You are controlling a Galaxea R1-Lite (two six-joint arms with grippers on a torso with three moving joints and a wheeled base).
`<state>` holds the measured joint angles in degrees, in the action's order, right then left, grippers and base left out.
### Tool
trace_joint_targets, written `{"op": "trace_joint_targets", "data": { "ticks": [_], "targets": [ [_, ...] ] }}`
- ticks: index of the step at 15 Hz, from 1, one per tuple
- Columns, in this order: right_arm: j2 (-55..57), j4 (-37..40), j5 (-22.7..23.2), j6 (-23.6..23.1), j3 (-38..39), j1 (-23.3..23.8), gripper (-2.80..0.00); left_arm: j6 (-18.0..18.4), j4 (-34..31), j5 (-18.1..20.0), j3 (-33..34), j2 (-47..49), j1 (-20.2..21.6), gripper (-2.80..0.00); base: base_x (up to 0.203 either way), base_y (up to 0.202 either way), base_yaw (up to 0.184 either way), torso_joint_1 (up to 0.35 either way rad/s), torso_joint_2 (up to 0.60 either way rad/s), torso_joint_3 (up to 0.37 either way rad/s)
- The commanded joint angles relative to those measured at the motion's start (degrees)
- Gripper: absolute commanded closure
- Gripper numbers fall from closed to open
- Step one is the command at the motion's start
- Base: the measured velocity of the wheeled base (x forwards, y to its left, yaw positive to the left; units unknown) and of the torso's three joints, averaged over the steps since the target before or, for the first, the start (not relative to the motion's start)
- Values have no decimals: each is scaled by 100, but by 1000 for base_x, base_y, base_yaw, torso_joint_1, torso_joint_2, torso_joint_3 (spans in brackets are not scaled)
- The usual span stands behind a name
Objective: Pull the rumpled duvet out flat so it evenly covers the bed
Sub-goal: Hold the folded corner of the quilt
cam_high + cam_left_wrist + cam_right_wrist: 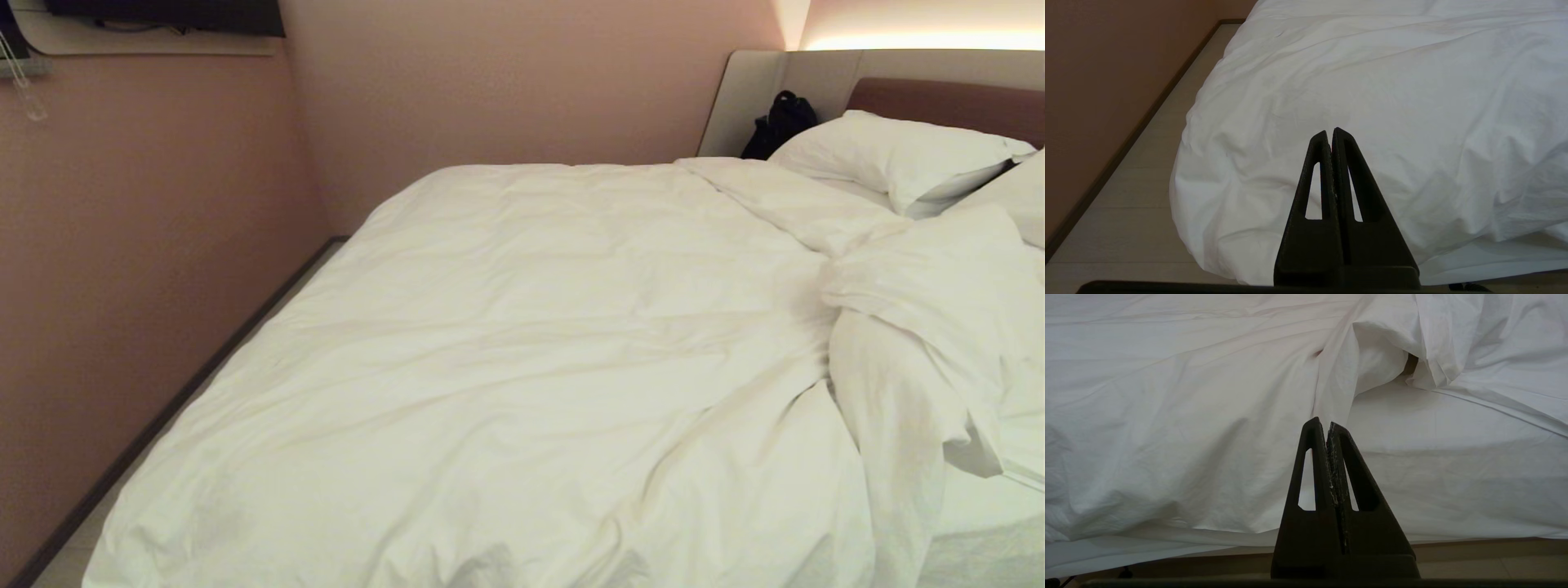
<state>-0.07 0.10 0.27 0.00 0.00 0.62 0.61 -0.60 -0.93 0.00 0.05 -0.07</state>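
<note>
The white duvet point(506, 343) lies spread over most of the bed, fairly flat on the left. Its right part is bunched into a folded heap point(922, 327), baring the white sheet point(988, 498) at the near right. The bed's padded headboard point(947, 98) stands at the far right. Neither arm shows in the head view. My left gripper point(1331, 131) is shut and empty, held apart from the duvet's near left corner point(1216, 196). My right gripper point(1323, 422) is shut and empty too, facing the duvet's folded edge point(1339, 388) and the bare sheet point(1453, 457).
Two white pillows point(898, 155) lean at the headboard, with a black bag point(780, 122) beside them. A pink wall point(122, 245) runs along the bed's left side with a narrow strip of pale floor point(1135, 183) between. A dark TV screen hangs high on that wall.
</note>
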Motion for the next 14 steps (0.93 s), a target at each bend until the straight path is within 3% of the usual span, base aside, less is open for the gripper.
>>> {"op": "trace_joint_targets", "data": {
  "ticks": [1, 5, 11, 14],
  "targets": [
    [7, -1, 0, 0, 0, -1, 0, 10, -2, 5, 0, -5, -1, 0, 0, 0, 0, 0, 0, 0],
    [7, 1, 0, 0, 0, -1, 0, -8, -2, 5, 0, -5, -1, 0, 0, 0, 0, 0, 0, 0],
    [7, -1, 0, 0, 0, -1, 0, -8, -2, 5, 0, -5, -1, 0, -168, 0, 2, 3, 0, 3],
    [7, -1, 0, 0, 0, -1, 0, -17, -2, 5, 0, -5, -1, 0, -31, 0, 0, -2, -1, 2]
  ]
}}
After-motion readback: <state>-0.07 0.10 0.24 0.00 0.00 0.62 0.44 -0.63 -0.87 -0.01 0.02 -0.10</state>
